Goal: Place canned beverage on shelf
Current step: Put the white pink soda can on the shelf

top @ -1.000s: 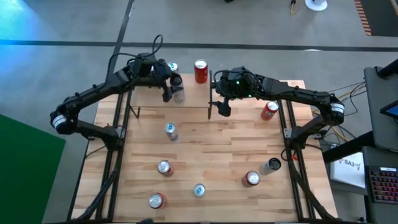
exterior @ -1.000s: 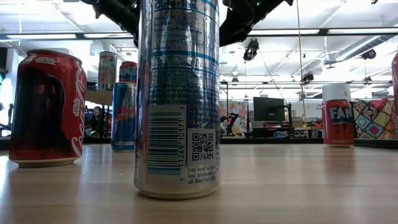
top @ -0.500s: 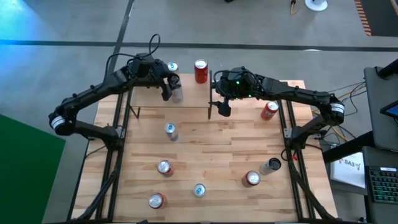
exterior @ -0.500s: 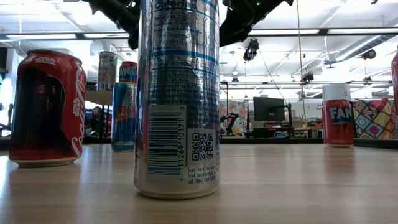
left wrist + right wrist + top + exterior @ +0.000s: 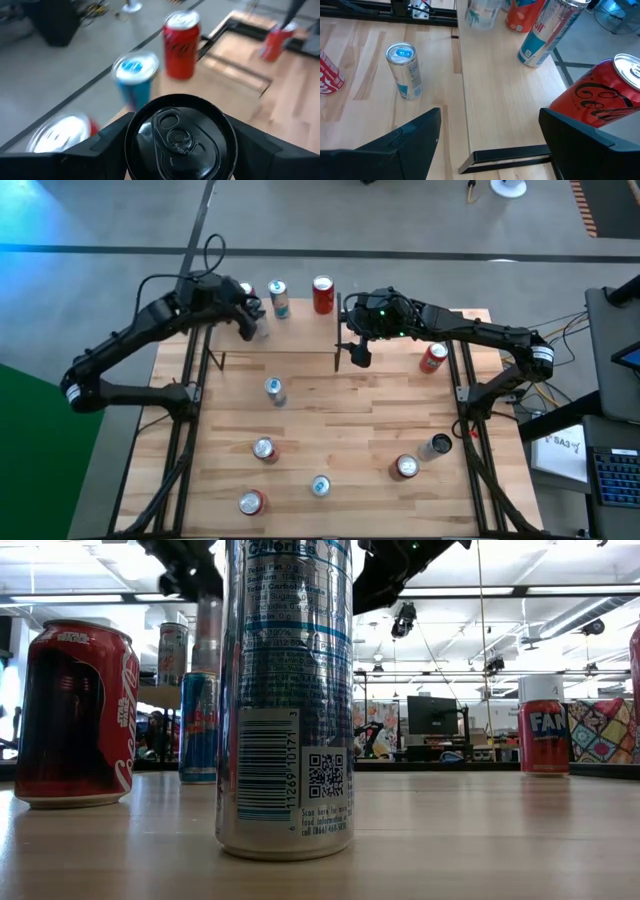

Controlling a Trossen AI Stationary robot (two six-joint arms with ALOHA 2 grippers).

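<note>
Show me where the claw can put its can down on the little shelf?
The shelf is bare along its front edge, between the left claw, with its black-topped can, and the right claw. Its back edge is crowded: the blue can and red can stand there.

green mat (image 5: pixel 40 440), monitor (image 5: pixel 438 716), cables (image 5: pixel 575 325)

Shelf (image 5: pixel 300 330): pale wood board, thin black uprights. On it, a red can (image 5: pixel 323 295) with dark script, and a white-and-blue can (image 5: pixel 279 298) with a blue lid. Table (image 5: pixel 340 430): light butcher-block strips. Near centre, a silver can (image 5: pixel 285 690) with blue lettering, black barcode and QR square. Left, a red-and-black cola can (image 5: pixel 75 712). Arms: dark.
</note>
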